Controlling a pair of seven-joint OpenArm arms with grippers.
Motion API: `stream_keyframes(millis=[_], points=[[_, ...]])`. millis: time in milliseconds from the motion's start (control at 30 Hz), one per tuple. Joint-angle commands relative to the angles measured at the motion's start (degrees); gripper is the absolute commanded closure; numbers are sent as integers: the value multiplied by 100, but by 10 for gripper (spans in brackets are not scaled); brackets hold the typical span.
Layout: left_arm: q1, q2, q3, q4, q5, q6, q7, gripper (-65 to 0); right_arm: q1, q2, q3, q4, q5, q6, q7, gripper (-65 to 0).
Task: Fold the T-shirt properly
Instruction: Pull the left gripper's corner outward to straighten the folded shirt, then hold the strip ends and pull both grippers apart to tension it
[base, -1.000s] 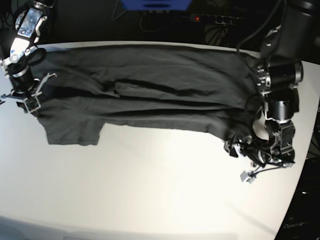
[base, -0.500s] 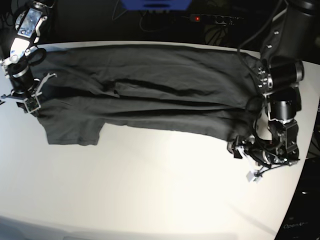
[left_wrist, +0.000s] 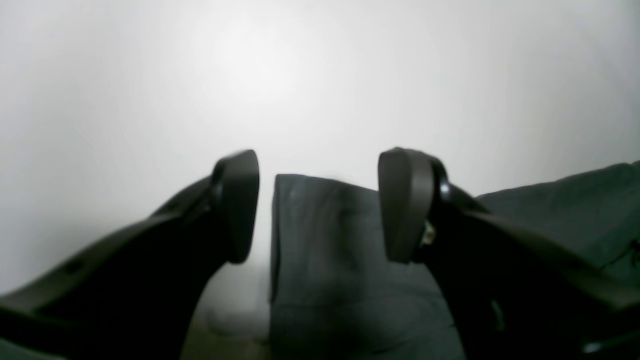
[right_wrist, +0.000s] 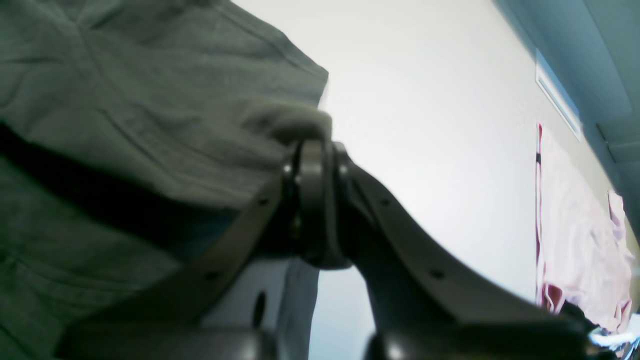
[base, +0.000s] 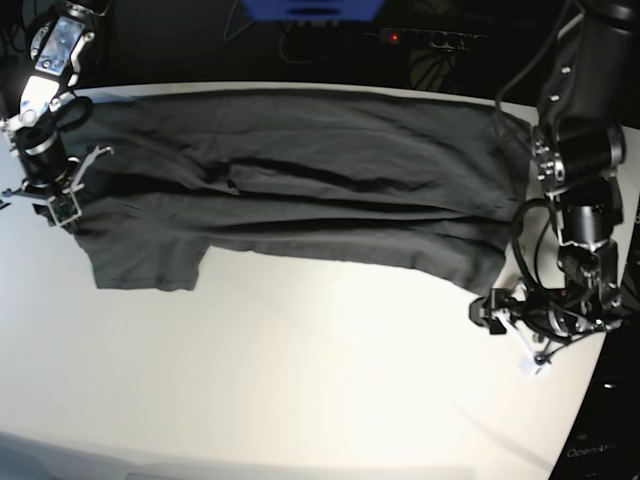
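Left gripper (base: 512, 322) hovers with its jaws spread apart and nothing between them, low over the white table (base: 300, 380), just beside the T-shirt's (base: 300, 190) bottom corner. Right gripper (right_wrist: 312, 150) is clamped tight on a bunched fold of that dark grey T-shirt at its edge by a sleeve. It lies spread lengthwise across the table, wrinkled, partly folded over itself.

White table (base: 300, 380) is covered along its far side by the dark T-shirt (base: 300, 190), spread flat, wrinkled, one sleeve pointing toward the near edge.
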Motion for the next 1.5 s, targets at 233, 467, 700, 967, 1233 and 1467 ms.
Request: stream_keyframes(millis=[233, 467, 700, 967, 1233, 1467], points=[[-202, 26, 0, 87, 644, -34, -31, -372, 111, 74, 10, 87, 61, -53, 126, -3], [-167, 131, 8, 87, 837, -34, -49, -372, 120, 74, 10, 87, 61, -53, 126, -3], [-167, 210, 8, 87, 837, -34, -57, -372, 111, 74, 10, 87, 61, -53, 126, -3], [-88, 263, 8, 34, 1215, -34, -286, -372, 111, 74, 19, 87, 61, -53, 126, -3], [-79, 360, 0, 34, 1470, -34, -295, -372, 120, 74, 19, 87, 61, -53, 126, -3], [35, 378, 0, 34, 1470, -34, -295, -364, 129, 74, 19, 87, 61, -53, 126, -3]])
